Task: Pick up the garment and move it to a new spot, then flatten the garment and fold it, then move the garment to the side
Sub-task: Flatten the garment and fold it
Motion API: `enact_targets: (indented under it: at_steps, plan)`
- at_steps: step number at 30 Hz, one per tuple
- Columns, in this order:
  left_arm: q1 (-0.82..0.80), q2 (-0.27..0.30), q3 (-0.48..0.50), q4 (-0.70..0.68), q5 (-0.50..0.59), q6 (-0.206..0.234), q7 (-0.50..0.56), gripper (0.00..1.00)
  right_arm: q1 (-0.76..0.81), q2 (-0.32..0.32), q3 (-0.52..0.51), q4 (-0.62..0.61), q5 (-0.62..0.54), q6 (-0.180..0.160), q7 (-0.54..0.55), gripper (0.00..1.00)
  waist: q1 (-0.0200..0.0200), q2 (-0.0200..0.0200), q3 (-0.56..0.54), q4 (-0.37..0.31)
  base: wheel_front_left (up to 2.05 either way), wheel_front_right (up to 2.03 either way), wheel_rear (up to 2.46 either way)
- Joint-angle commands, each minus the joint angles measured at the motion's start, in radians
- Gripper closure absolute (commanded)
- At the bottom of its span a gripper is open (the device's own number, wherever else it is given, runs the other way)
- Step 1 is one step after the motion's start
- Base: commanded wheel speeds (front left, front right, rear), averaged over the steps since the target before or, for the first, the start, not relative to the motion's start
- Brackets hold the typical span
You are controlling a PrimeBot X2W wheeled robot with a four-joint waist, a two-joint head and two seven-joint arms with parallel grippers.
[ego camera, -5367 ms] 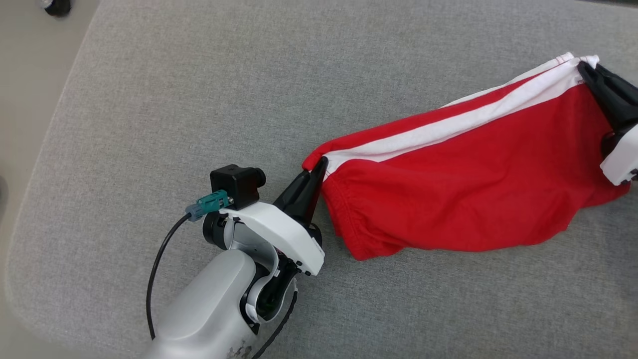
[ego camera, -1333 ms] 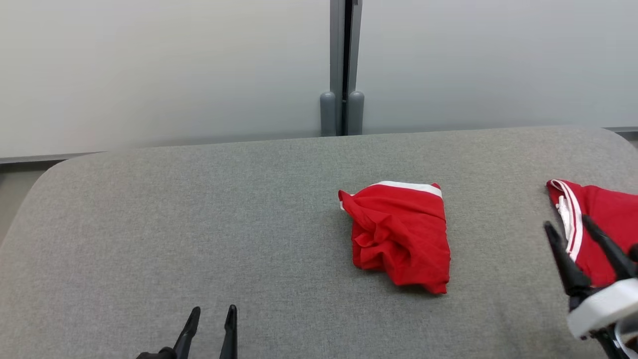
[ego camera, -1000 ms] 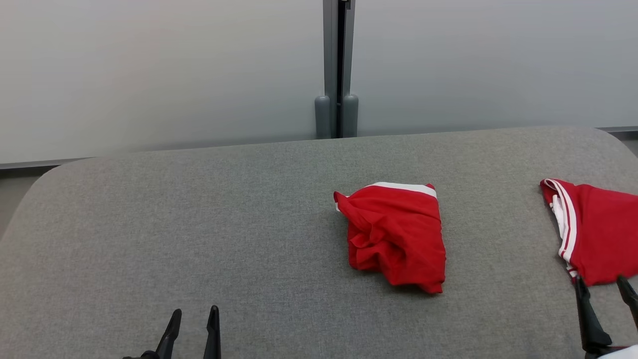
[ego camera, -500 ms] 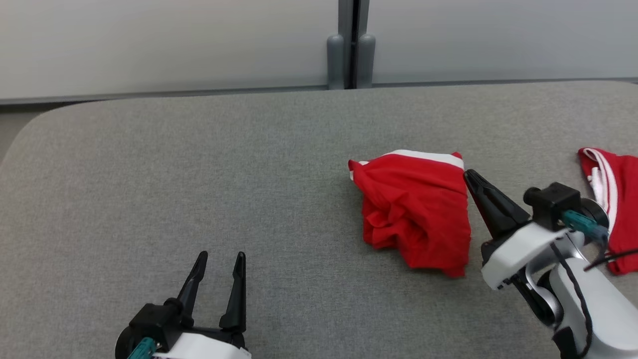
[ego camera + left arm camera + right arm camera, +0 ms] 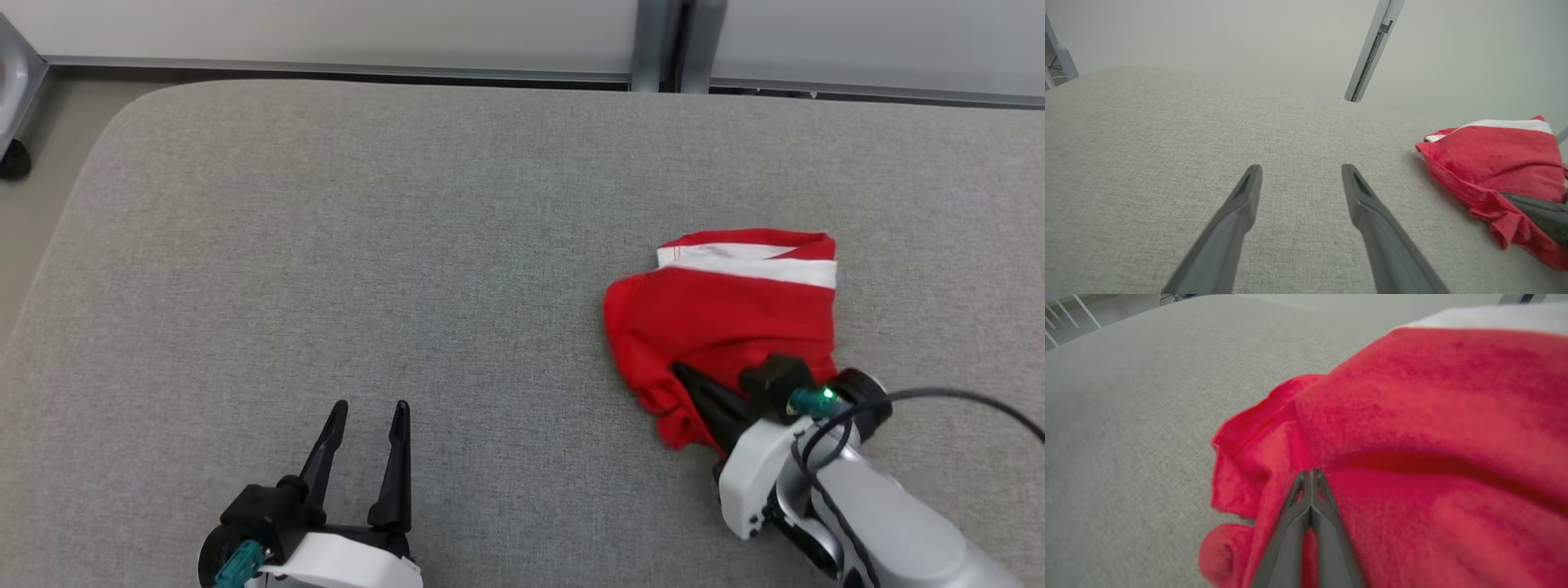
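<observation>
Head view: red garment (image 5: 727, 327) with a white band lies partly folded on the grey desk (image 5: 326, 245), right of centre, still rumpled. My right hand (image 5: 682, 376) is at its near left edge, fingers pressed together. Right wrist view has the tips meeting on a fold with creases running out from them, so I read it as pinching cloth, though how much is caught I can't tell. Left hand (image 5: 367, 408) is spread and holds nothing, over bare desk well to the left of the garment. Step: a later one, the fold, after the pick-up and spreading between both hands; fold only partly made, side move not yet done. Next move as I'd run it: lift slowly and check the cloth comes up with the fingers, lay it over to carry on the fold. Then bring the left hand in on a second edge for folding. Risk is a thin pinch slipping off mid-lift.
</observation>
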Motion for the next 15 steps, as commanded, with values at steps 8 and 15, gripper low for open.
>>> enact_targets:
  at_steps: [8,15]
  plan:
    - [0.037,0.003,0.011,-0.01,-0.01,0.007,-0.001,0.0,0.042,-0.057,0.092,-0.004,0.069,0.0,-0.045,1.0,0.0001,0.0,-0.028,-0.013,0.0,0.0,0.0]
    - [0.035,0.003,0.003,-0.018,-0.008,0.008,-0.001,0.0,0.045,-0.085,-0.03,0.057,0.072,0.0,-0.061,1.0,0.0001,0.0,-0.03,-0.045,0.0,0.0,0.0]
